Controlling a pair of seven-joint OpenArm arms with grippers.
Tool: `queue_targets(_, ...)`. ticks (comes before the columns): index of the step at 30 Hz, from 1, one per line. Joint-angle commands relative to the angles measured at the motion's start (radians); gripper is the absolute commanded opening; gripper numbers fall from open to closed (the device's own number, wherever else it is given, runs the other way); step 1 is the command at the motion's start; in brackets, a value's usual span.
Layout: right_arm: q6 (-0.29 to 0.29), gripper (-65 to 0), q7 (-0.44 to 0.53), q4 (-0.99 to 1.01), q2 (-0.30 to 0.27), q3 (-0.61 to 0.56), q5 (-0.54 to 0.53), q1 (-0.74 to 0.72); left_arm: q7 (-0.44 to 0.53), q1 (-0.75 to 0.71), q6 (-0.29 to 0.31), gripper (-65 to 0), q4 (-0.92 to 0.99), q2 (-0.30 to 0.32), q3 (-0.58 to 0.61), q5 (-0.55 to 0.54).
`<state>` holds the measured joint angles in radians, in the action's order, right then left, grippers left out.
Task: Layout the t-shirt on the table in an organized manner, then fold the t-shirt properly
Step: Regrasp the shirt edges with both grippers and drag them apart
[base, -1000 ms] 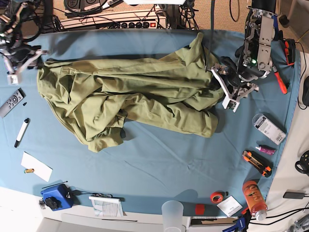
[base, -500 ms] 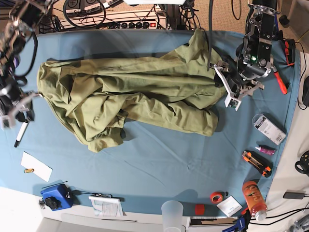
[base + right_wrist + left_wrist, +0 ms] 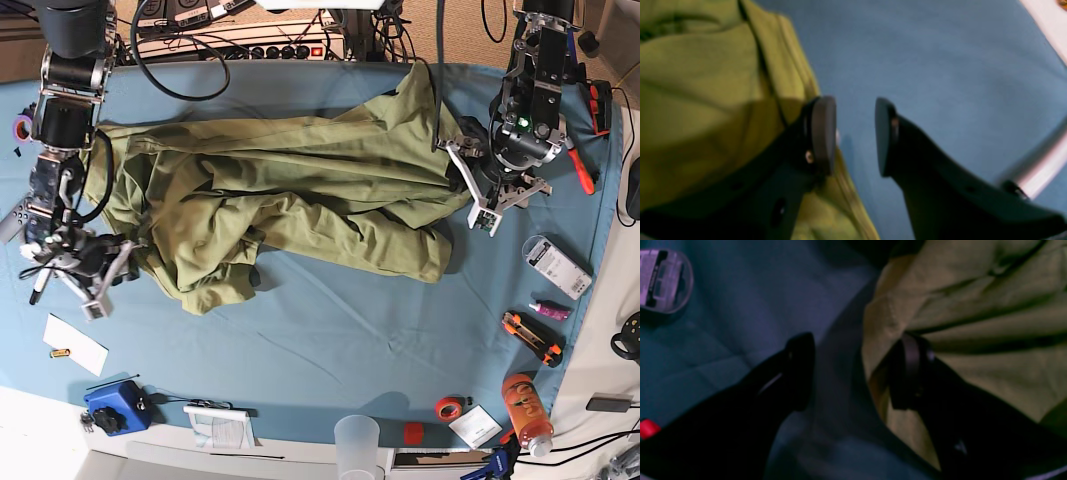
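The olive-green t-shirt [image 3: 300, 190] lies crumpled across the middle of the teal table [image 3: 350, 330]. My left gripper [image 3: 478, 200] is at the shirt's right end, open. In the left wrist view this gripper [image 3: 855, 371] straddles the hem of the t-shirt [image 3: 973, 290], one finger over the bare table [image 3: 740, 290], the other on the cloth. My right gripper [image 3: 108, 272] is at the shirt's lower left edge. In the right wrist view it [image 3: 853, 133] is open with bare table [image 3: 923, 50] showing in the gap, its left finger over the t-shirt [image 3: 706, 66].
Right of the shirt lie a clear package [image 3: 555, 265], a utility knife [image 3: 532, 338], an orange bottle [image 3: 527, 412] and a red tape roll [image 3: 449, 407]. A plastic cup [image 3: 357, 445], a blue box [image 3: 115, 407] and a white paper [image 3: 75, 343] sit along the front. A power strip [image 3: 250, 45] runs behind.
My right arm has swung from the table's far left corner down to the shirt's lower left edge. The left gripper has shifted only slightly at the shirt's right end.
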<state>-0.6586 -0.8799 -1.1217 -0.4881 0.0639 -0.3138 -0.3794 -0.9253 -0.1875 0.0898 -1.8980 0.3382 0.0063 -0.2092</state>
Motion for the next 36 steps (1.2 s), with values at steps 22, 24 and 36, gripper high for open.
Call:
queue_targets(22, 0.004, -44.8, 0.008, 0.083, 0.012, -0.012, -0.007, -0.05, -0.074, -0.01, -0.003, -30.2, -0.293, -0.028, -0.005, -0.014)
queue_targets(24, 0.004, -44.8, 0.009, 0.083, 0.012, -0.012, -0.007, -0.05, -0.028, -0.007, 0.009, -30.2, -0.293, -0.031, -0.004, -0.039)
queue_targets(36, -0.008, -44.8, 0.01, 0.083, 0.015, -0.013, -0.011, -0.05, -0.018, 0.318, 0.07, -30.2, 0.127, -0.051, -0.004, -0.198)
